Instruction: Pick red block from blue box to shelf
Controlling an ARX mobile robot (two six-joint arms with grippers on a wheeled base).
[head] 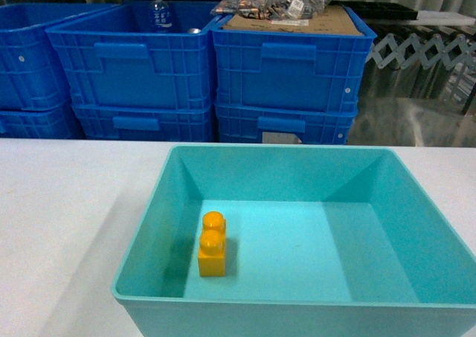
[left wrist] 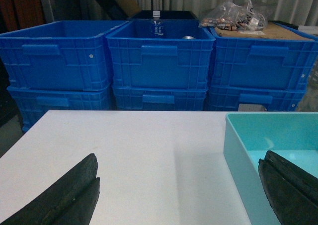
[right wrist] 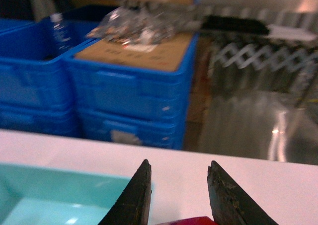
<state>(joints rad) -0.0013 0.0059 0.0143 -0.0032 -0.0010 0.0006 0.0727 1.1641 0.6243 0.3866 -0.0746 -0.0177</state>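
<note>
White table [head: 67, 203] in front of stacked blue crates [head: 290, 69]. Turquoise box [head: 297, 307] sits on it, holding only a yellow two-stud brick [head: 212, 245] near its left wall. Left gripper [left wrist: 179, 195] spread wide, nothing in it, right finger over the box edge. Right gripper [right wrist: 179, 197] part open; red block [right wrist: 191, 221] between its fingertips at frame bottom (grip contact not clear).

Head high; wrists low; share blue box [head: 416, 225]
</note>
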